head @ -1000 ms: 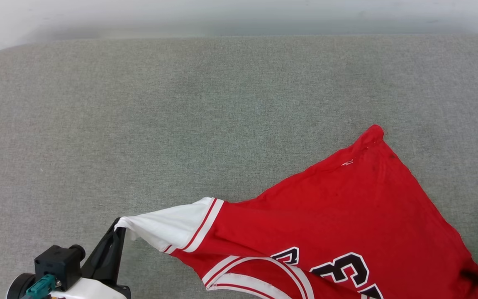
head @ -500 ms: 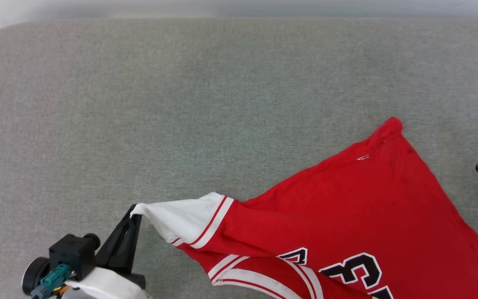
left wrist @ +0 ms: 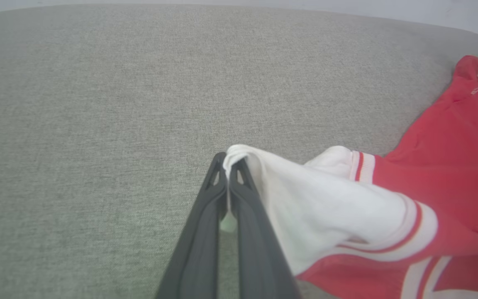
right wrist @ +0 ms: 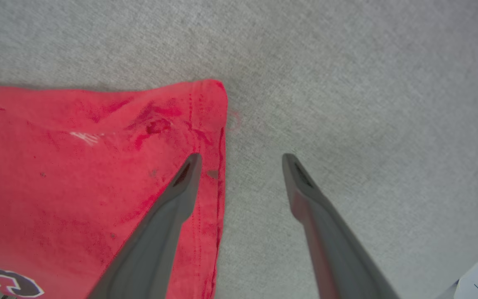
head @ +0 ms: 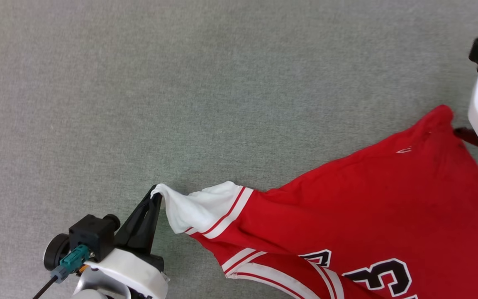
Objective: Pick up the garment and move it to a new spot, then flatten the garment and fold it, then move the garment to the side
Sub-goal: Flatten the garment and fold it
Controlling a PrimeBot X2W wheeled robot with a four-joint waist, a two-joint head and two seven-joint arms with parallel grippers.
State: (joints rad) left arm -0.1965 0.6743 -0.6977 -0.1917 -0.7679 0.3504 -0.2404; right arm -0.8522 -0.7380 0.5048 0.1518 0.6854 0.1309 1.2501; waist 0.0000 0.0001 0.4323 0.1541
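Across the lower right of the grey fabric-covered worktop, the red garment was seen spread out. Its long axis was laid diagonally in the head view: the white sleeve was pointed to the lower left and a hem corner to the upper right. The striped neckline and the black-and-white lettering were cut off by that view's bottom edge. The sleeve's tip was pinched between the tightly closed fingers of the left pincer, and the sleeve was drawn out towards it. The right pincer was held wide apart at the hem corner, one finger over the red fabric and the other over bare worktop; nothing was gripped by it.
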